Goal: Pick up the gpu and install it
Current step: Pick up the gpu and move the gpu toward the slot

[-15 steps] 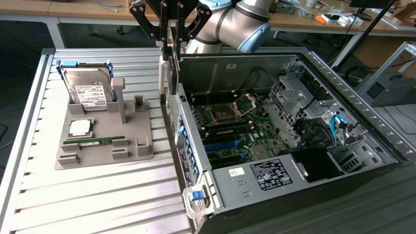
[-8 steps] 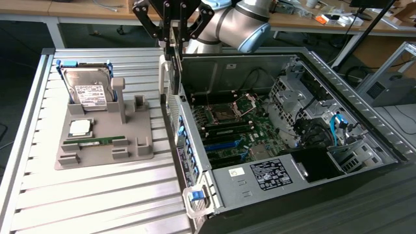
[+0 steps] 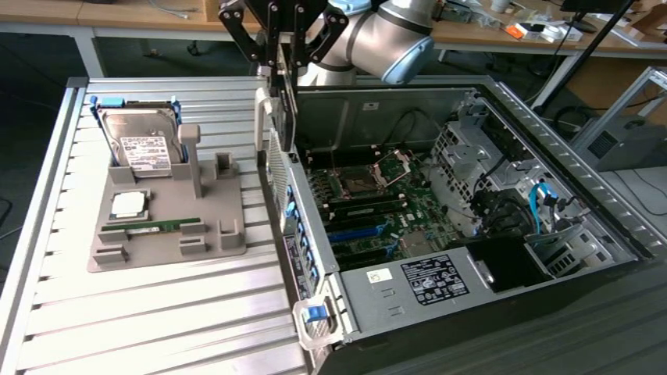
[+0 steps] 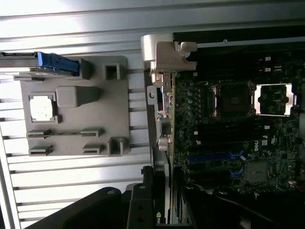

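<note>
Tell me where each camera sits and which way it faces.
Exterior view: raised off the arm, looking down on grey holder and open computer case; arm and claw show, holding the gpu.
Wrist view: on the wrist, looking past the claw and gpu at the motherboard.
Shared: holder, gpu, motherboard.

Nothing could really be read from where I stood. The white label point(image 3: 144, 152) on the hard drive point(image 3: 130, 125), the power-supply label point(image 3: 436, 279) and a small green logo point(image 4: 157, 215) on the gpu point(image 3: 277, 109) carried print too fine to make out.
</note>
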Action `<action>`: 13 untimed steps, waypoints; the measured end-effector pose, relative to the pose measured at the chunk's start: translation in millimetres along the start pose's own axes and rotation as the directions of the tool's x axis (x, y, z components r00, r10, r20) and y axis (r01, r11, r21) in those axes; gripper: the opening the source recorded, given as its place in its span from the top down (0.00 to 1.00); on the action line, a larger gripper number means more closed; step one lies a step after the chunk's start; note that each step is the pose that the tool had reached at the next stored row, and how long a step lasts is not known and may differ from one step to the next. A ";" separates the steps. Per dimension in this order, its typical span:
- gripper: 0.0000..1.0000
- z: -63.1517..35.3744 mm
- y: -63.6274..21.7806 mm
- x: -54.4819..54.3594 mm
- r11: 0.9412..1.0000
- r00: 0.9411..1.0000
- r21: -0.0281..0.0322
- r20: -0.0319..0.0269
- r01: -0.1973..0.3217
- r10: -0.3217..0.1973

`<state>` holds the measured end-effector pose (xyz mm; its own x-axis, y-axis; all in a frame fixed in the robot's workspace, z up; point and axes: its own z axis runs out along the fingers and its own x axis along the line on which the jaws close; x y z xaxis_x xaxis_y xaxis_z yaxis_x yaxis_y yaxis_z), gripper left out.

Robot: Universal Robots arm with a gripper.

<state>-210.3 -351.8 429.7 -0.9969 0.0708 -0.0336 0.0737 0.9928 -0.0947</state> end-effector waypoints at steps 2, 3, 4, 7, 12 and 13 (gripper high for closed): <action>0.73 0.1 0.1 -1.4 1.000 1.000 0.000 0.000 0.000 0.000; 0.73 0.1 0.2 -2.1 1.000 1.000 0.000 0.000 0.000 0.000; 0.73 0.1 0.2 -2.8 1.000 1.000 0.001 0.000 0.000 0.000; 0.73 0.1 0.4 -5.2 1.000 1.000 0.001 0.000 0.000 0.000; 0.73 0.3 0.8 -10.2 1.000 1.000 0.001 0.000 0.000 0.000; 0.73 0.3 0.8 -11.0 1.000 1.000 0.002 0.000 0.000 0.000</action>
<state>-199.2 -351.8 429.7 -0.9969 0.0708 -0.0337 0.0737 0.9926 -0.0963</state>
